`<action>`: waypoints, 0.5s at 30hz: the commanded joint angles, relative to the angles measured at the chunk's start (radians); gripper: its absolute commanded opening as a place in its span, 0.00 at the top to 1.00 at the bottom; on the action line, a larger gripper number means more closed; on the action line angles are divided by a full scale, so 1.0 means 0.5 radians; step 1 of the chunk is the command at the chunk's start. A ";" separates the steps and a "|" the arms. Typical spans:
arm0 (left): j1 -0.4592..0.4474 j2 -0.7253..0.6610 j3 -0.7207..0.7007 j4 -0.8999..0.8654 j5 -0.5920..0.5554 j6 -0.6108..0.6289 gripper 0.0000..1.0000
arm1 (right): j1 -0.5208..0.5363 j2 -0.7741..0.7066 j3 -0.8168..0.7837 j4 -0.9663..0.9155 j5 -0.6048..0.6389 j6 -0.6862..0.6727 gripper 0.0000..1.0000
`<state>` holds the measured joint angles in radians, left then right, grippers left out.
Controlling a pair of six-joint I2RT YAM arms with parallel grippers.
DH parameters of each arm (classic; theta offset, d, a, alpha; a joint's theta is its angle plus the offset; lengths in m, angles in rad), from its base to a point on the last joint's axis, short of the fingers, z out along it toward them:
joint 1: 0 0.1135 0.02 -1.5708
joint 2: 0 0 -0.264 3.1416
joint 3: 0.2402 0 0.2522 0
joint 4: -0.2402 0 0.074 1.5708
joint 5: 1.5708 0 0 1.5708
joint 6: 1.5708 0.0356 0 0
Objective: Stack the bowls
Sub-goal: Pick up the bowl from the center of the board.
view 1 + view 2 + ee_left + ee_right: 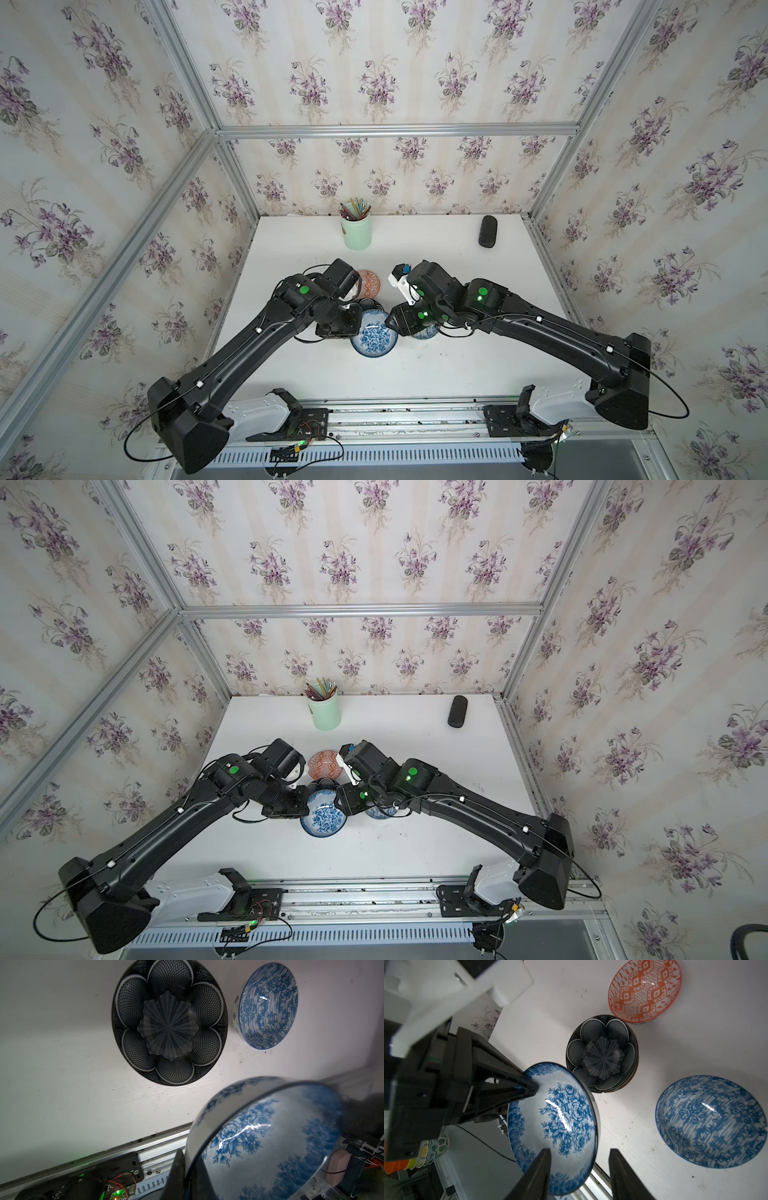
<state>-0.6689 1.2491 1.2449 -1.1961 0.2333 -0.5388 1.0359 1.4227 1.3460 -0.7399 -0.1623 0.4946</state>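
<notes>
Nearest the wrist lens, the blue rose bowl (pixel 560 1118) was held tilted above the table (pixel 695 1047), its rim pinched by the left gripper (pixel 527 1087). The right gripper (pixel 580 1151) was seen spread wide close by the bowl's lower rim, and contact could not be told. Resting on the table were the dark petal bowl (pixel 602 1053), the orange bowl (pixel 644 991) and the blue patterned bowl (pixel 710 1122).

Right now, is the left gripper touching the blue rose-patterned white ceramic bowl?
Touching. The right wrist view shows the left gripper clamped on the rim of the tilted blue rose-patterned bowl.
</notes>
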 commanded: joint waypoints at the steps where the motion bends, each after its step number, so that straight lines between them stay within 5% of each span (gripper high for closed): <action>1: -0.006 0.053 0.072 -0.028 0.021 0.096 1.00 | 0.001 0.027 0.011 -0.112 0.094 -0.031 0.54; 15: -0.023 0.067 0.024 0.036 0.063 0.102 1.00 | 0.002 0.164 0.059 -0.153 0.168 -0.021 0.74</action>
<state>-0.6792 1.2854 1.2591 -1.1999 0.2379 -0.4995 1.0374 1.4937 1.3605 -0.8097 -0.0948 0.4911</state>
